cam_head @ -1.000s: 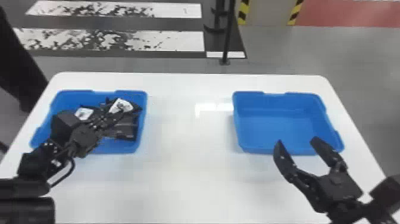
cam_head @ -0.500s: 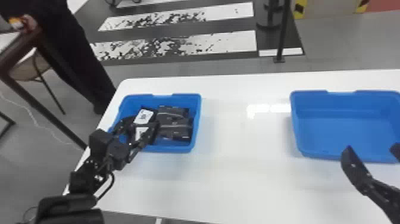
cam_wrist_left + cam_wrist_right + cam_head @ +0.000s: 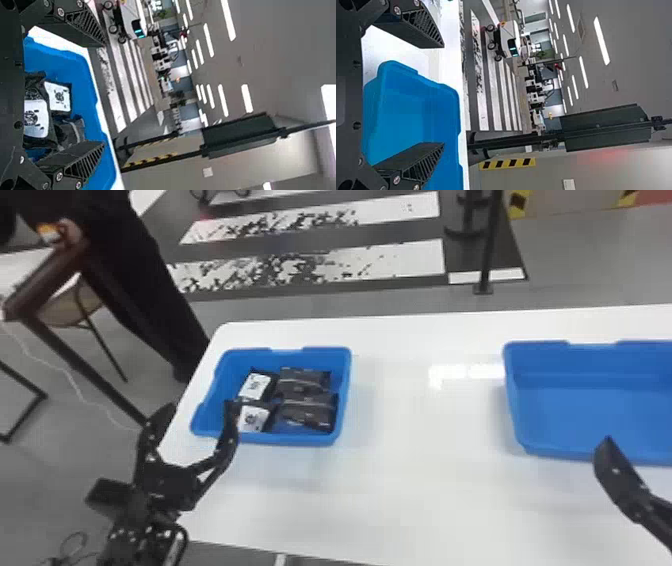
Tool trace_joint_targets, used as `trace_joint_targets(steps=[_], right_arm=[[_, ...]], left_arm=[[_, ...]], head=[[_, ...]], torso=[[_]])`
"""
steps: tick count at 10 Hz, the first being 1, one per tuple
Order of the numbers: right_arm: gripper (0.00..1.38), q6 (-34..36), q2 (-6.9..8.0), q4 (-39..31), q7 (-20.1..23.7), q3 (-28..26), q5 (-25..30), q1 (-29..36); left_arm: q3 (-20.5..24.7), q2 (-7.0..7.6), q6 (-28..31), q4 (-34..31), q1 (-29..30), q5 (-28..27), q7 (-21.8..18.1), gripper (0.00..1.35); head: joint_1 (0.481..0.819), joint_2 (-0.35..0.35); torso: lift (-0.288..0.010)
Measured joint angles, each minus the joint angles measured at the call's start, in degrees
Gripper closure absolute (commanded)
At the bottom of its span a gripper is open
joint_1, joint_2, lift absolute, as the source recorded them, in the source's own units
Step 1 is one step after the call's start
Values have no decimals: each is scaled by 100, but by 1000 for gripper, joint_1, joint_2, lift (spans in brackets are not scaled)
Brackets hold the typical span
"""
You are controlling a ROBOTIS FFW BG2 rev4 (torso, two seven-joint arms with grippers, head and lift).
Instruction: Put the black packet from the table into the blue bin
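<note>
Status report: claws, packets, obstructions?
Left black claw open at left blue plastic bin, black packets inside. Right black claw open at right blue plastic bin. No obstruction seen.

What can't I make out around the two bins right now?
- Right bin: right side, cut off by head view's edge.
- Left bin: part of near rim, head view, behind left gripper.
- Left bin's floor under the packets: head view, packets cover it.

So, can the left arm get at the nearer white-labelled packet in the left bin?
Probably yes: the left pincer is open, by the left bin, and the packet lies label up with no other packet on top. It may need to shift inward first.
</note>
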Motion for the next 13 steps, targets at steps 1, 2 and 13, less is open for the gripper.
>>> trace_joint_targets(steps=[1,2,13], right_arm=[[137,0,0,-16,0,-4,4,8],[137,0,0,-29,0,-6,17,12],[137,0,24,-86,0,-10,107,23]], left_arm=[[-235,0,-312,-149,395,417,298,174],[-510,0,-520,-262,752,766,521,176],[-1485,0,-566,-690,1598,1449,1070,213]], head=[[695,273],[695,266],[695,199]], torso=[[-110],[-110],[-110]])
